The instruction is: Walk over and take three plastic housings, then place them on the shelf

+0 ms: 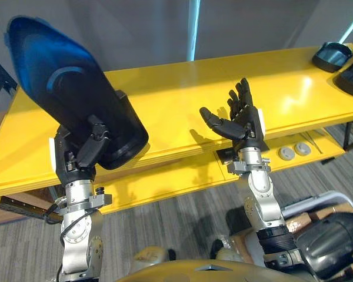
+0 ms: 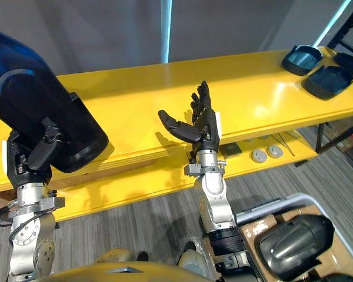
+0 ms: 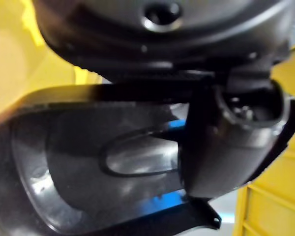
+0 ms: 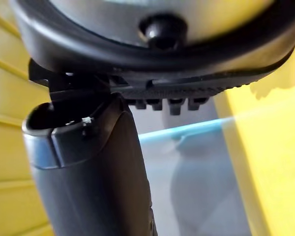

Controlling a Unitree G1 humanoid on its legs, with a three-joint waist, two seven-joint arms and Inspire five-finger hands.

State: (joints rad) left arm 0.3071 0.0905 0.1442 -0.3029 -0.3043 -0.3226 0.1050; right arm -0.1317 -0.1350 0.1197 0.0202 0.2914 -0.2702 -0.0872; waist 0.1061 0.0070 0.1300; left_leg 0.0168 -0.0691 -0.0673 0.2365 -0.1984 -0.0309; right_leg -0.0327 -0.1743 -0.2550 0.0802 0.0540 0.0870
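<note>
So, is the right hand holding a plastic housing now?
No, the right hand is open and empty above the yellow shelf; the left hand holds a black housing.

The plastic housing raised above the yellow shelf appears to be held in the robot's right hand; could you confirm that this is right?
Not quite: the left hand grips the plastic housing above the yellow shelf. The right hand is open and empty, as the left eye view shows.
</note>
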